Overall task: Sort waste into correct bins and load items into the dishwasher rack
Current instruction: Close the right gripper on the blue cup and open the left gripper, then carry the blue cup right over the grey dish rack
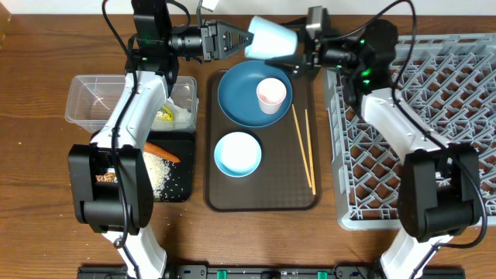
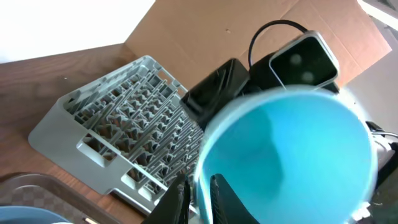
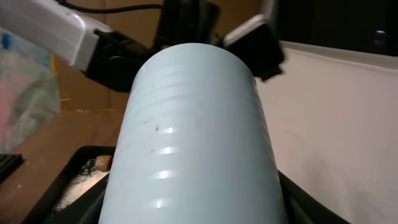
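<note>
The light blue cup [image 1: 271,39] hangs on its side above the far end of the brown tray, between both arms. My right gripper [image 1: 296,46] is shut around its body; in the right wrist view the cup [image 3: 193,137] fills the space between the dark fingers [image 3: 305,199]. My left gripper [image 1: 240,40] straddles the cup's rim, one finger inside and one outside [image 2: 177,199], barely open with slim gaps showing. The dishwasher rack [image 1: 449,116] stands at the right. Dark blue plate [image 1: 240,105], pinkish-white cup [image 1: 270,94], white bowl [image 1: 237,153] and chopsticks [image 1: 304,147] lie on the tray.
The brown serving tray [image 1: 221,198] sits mid-table. At the left, the clear tub [image 1: 89,97] holds a wrapper [image 1: 164,116] and white paper [image 1: 183,116]. The black tray [image 1: 184,190] holds a carrot [image 1: 163,152] and rice [image 1: 159,174]. Cardboard stands at the sides of the table.
</note>
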